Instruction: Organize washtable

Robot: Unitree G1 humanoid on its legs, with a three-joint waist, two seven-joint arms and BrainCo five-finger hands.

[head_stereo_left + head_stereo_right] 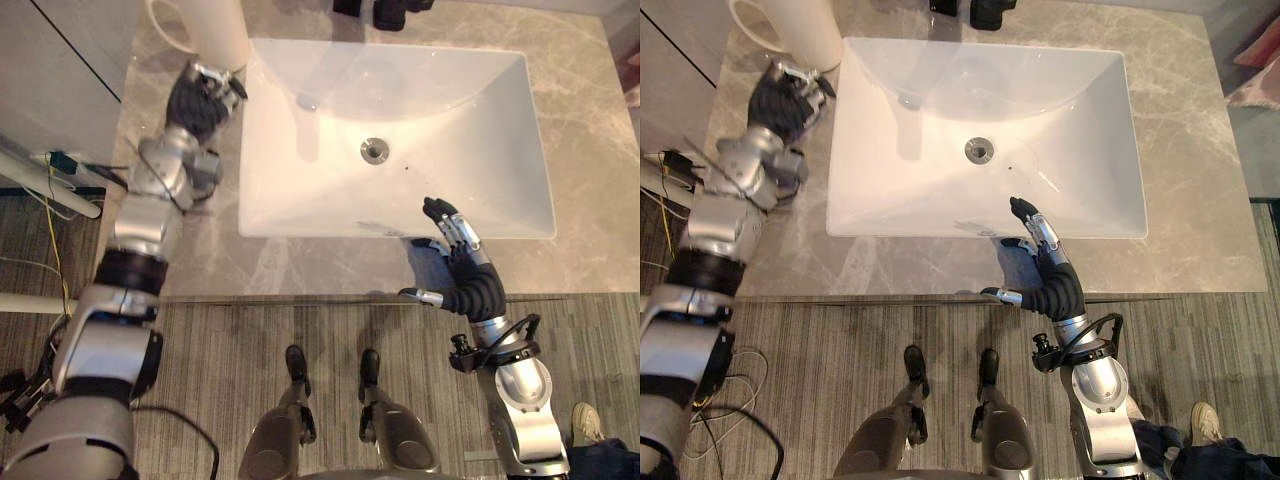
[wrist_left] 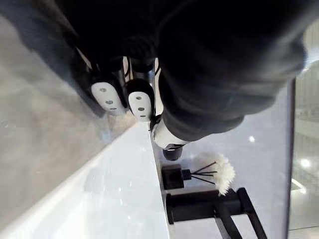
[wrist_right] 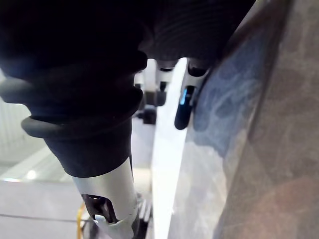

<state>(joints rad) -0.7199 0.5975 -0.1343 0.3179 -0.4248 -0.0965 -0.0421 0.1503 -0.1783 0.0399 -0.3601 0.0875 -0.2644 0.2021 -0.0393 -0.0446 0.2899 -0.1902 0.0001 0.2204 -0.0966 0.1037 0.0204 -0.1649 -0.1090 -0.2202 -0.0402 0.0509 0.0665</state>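
One grey marble washtable [image 1: 580, 150] carries one white rectangular sink [image 1: 450, 120] with one round metal drain [image 1: 374, 149]. One tall white mug [image 1: 215, 25] at the far left corner and two dark objects [image 1: 390, 12] behind the sink are cut off. The left wrist view shows one small black bottle [image 2: 173, 177] with reeds. The left hand [image 1: 200, 100] sits bent beside the mug; I cannot tell its grip. The right hand [image 1: 465, 270] is held on edge at the sink's near rim, fingers [image 1: 445, 225] straight, thumb spread, holding nothing.
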